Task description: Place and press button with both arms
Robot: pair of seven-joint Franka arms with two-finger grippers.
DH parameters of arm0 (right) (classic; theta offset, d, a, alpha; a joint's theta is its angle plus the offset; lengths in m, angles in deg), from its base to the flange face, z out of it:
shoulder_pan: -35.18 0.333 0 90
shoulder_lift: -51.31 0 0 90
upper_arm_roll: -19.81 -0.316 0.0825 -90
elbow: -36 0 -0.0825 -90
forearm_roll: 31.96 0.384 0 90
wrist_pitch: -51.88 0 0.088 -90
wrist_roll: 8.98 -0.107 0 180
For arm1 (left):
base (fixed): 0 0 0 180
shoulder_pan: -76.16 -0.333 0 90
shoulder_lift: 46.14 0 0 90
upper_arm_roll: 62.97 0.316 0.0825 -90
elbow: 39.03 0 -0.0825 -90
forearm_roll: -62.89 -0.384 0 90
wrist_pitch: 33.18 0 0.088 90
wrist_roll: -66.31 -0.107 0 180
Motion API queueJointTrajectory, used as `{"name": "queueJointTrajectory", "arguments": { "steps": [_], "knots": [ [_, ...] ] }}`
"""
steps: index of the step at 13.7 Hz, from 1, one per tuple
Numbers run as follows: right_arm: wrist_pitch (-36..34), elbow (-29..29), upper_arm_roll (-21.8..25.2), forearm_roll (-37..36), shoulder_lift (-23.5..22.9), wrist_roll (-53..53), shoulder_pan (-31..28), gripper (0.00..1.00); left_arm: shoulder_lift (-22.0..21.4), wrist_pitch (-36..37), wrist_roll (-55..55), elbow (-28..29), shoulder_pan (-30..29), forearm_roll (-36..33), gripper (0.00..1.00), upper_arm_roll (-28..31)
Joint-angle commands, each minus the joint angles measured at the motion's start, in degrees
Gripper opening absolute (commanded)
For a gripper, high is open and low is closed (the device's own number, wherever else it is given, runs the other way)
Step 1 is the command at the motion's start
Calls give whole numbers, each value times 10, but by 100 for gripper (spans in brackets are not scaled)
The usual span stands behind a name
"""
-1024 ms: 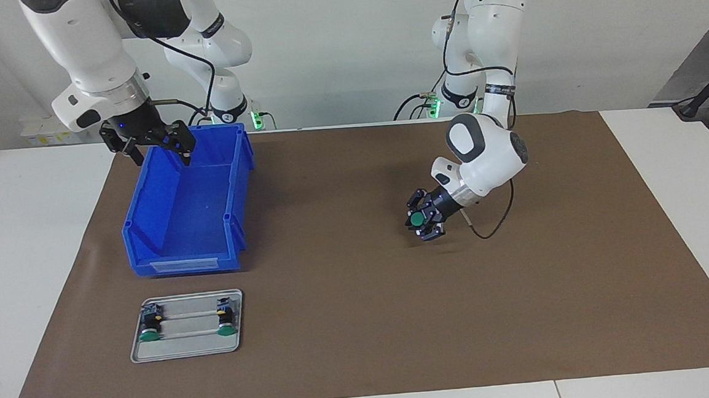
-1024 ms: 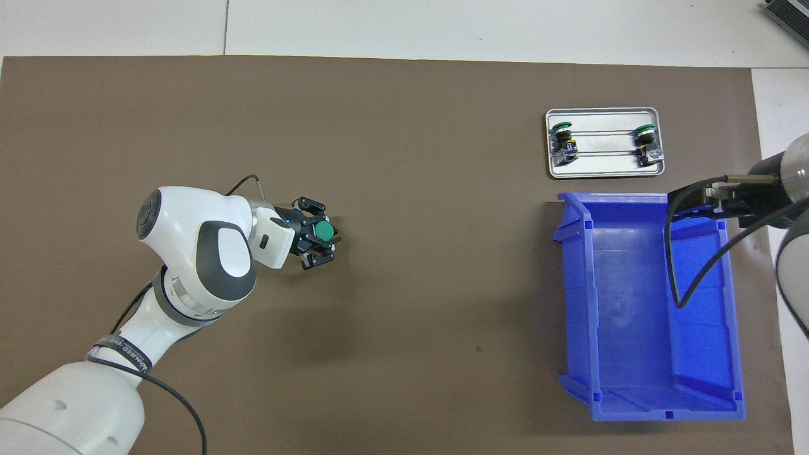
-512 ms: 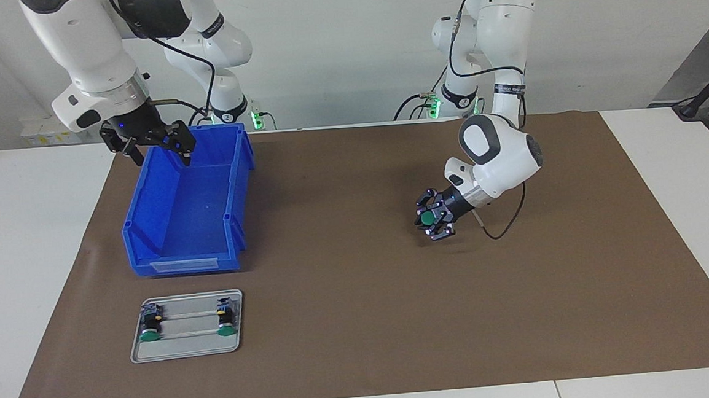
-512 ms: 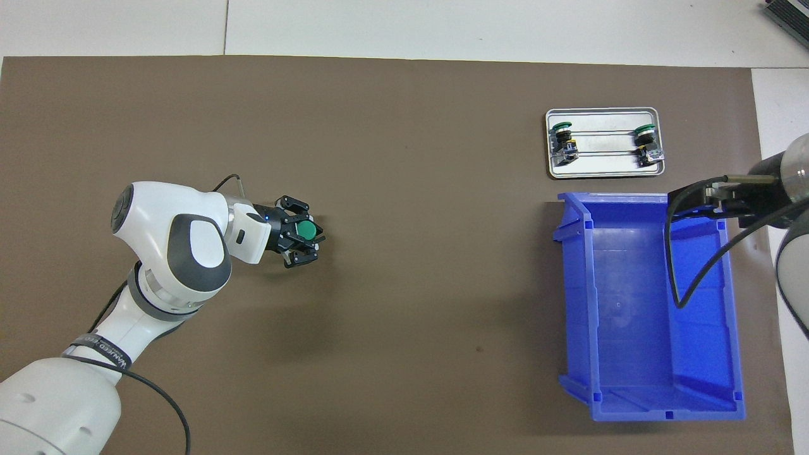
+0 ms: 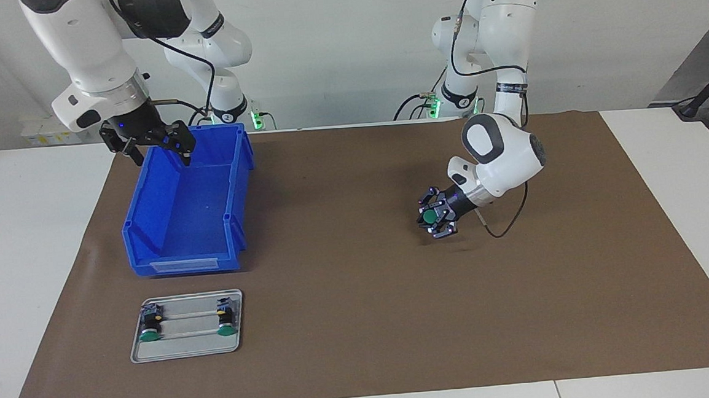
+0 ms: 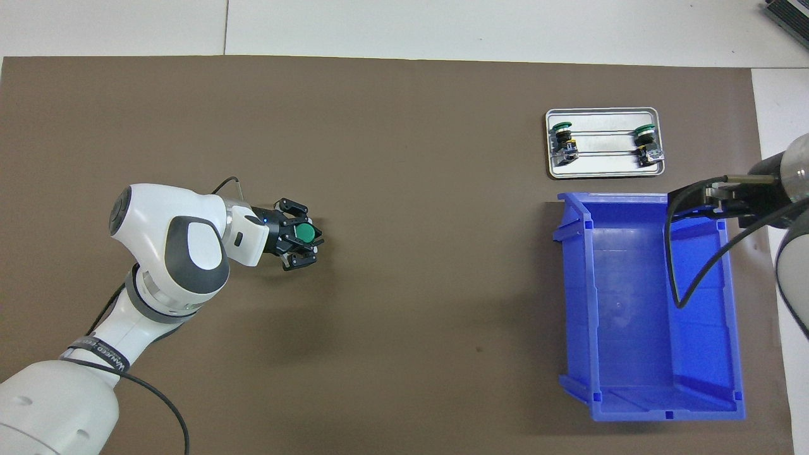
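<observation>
My left gripper [image 5: 434, 217] is shut on a button [image 5: 430, 217] with a green cap and holds it just above the brown mat, its shadow on the mat beneath. In the overhead view the left gripper [image 6: 302, 235] slants steeply down, and the button's [image 6: 306, 234] cap faces up toward the camera. Two more buttons [image 5: 148, 334] [image 5: 227, 328] lie in a small metal tray [image 5: 186, 352]. My right gripper [image 5: 155, 148] hangs open and empty over the tray's end of a blue bin [image 5: 146, 212]; it also shows in the overhead view [image 6: 692, 201].
The blue bin [image 6: 727, 328] stands at the right arm's end of the mat, with nothing in it. The tray [image 6: 603, 169] lies just farther from the robots than the bin. The brown mat [image 5: 362, 321] covers most of the white table.
My left gripper has drawn back a short way toward the left arm's end of the table with the button still in it. The right arm has not moved.
</observation>
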Motion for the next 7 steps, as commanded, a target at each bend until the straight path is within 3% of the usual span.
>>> {"name": "queueJointTrajectory", "arguments": {
  "steps": [1, 7],
  "knots": [
    [10, -18, -5, 9, 15, 10, -6, 100, -15, 3, -16, 28, -5, 13, 18, 0],
    [10, -18, -5, 9, 15, 10, -6, 100, -15, -2, -16, 28, -6, 29, 16, 0]
  ]
}}
